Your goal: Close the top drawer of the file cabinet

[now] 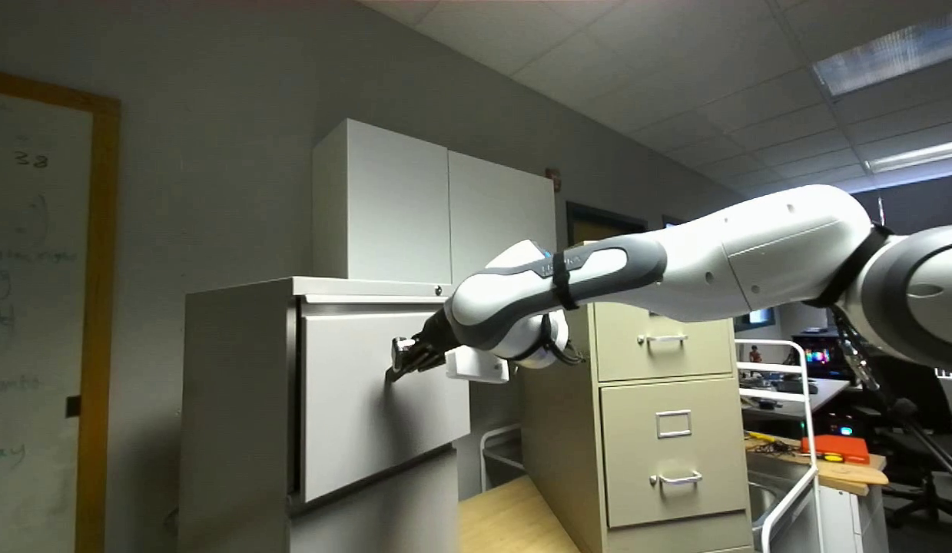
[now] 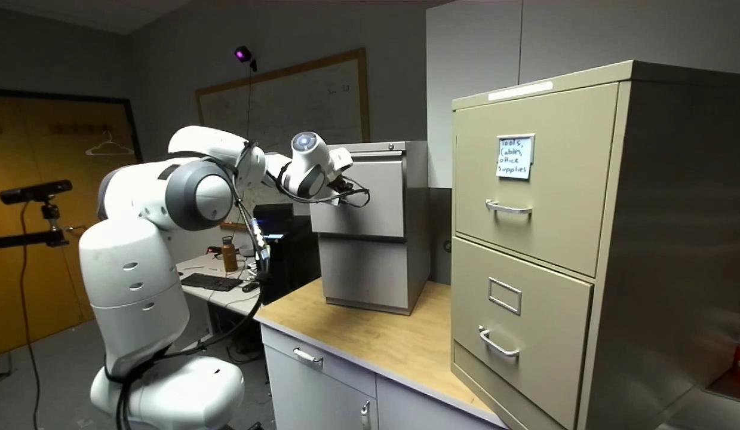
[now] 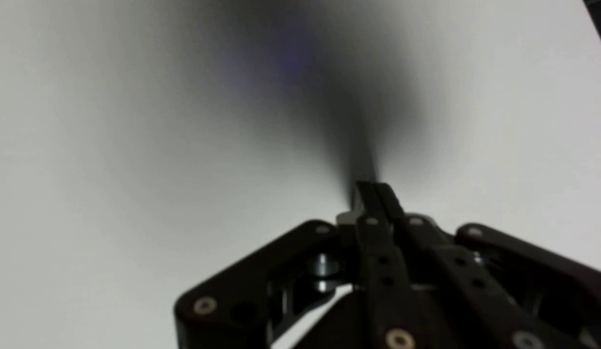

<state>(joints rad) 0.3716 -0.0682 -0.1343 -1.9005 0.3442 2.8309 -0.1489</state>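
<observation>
The pale grey-white file cabinet (image 1: 237, 399) stands on a wooden counter; it also shows in an exterior view (image 2: 418, 251). Its top drawer (image 1: 345, 415) has a flat front that stands slightly forward of the cabinet body, with a dark gap along its side edge. The drawer front also shows in an exterior view (image 2: 381, 203) and fills most of the wrist view (image 3: 135, 194). My gripper (image 1: 391, 375) is at the middle of the drawer front, its tips touching or nearly touching the panel. In the wrist view its fingers (image 3: 375, 185) are together with nothing between them. The drawer's interior is hidden.
A beige cabinet (image 2: 537, 215) with handled drawers stands beside it on the wooden counter (image 2: 358, 322). A white wall cupboard (image 1: 399, 200) hangs behind. The cabinet's lower drawer (image 2: 364, 272) is below the top drawer. A desk with a keyboard (image 2: 211, 282) is behind the arm.
</observation>
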